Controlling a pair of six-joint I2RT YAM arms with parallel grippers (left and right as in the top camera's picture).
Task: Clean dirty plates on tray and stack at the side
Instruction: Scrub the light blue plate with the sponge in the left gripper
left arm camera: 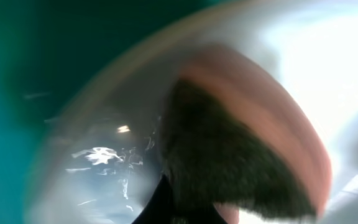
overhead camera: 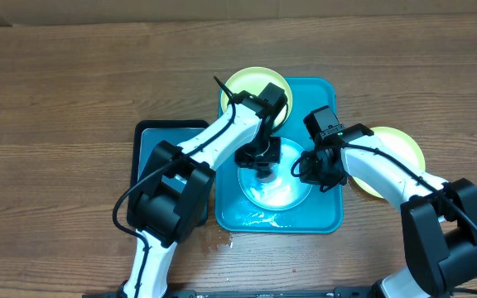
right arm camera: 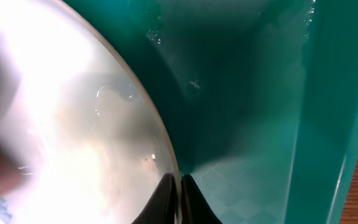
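Blue plate (overhead camera: 277, 192) sits mid-way along the tray (overhead camera: 325, 217), its right rim pinched by my nearly closed right gripper (right arm camera: 180, 186), while my left gripper (overhead camera: 260, 162), seemingly clamping the sponge (left arm camera: 241, 155), hangs directly over its centre.

Left wrist view all motion blur: pink-brown sponge with dark green scrub face (left arm camera: 247, 143) smeared, edges lost. Left gripper (overhead camera: 262, 165) covers centre of light blue round plastic plate (overhead camera: 290, 195); plate blown out white in right wrist view, dirt unreadable. Right gripper (right arm camera: 180, 196) fingers cut by bottom edge. Left arm (overhead camera: 214, 136) hides part of yellow-green rimmed round plate (overhead camera: 248, 83); right arm (overhead camera: 379, 165) overlaps second yellow-green plate (overhead camera: 404, 145).
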